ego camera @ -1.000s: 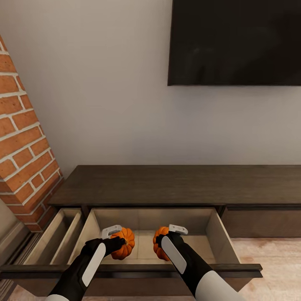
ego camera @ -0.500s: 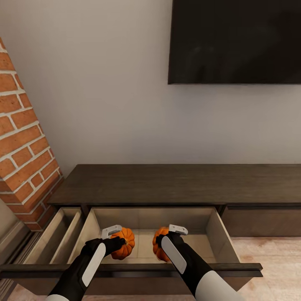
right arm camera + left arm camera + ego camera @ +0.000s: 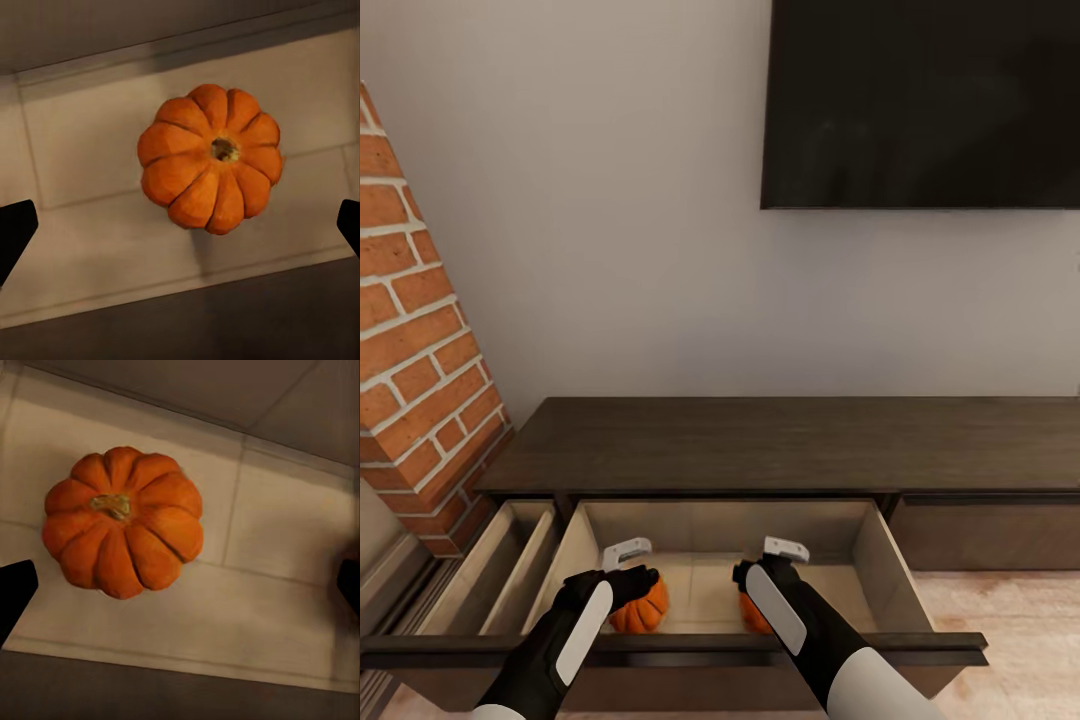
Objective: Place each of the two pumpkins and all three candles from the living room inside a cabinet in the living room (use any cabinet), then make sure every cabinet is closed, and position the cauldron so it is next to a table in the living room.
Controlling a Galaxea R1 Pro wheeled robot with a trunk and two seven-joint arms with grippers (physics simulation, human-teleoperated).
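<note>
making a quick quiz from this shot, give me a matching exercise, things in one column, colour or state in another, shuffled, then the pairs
Things:
1. small ribbed orange pumpkin below the left gripper
2. long low dark brown wood cabinet
3. flat screen on the wall
4. left gripper

States:
A. black, mounted above the cabinet
B. open, fingers spread wide
C. lying on the pale drawer floor, stem up
D. wide middle drawer pulled out

Pairs: 1-C, 2-D, 3-A, 4-B

A black wall-mounted television [image 3: 920, 100] hangs on a plain grey wall [image 3: 620, 220]. A red brick column [image 3: 415, 330] stands at left. Pale wood-plank floor [image 3: 1000, 620] lies at lower right.
</note>
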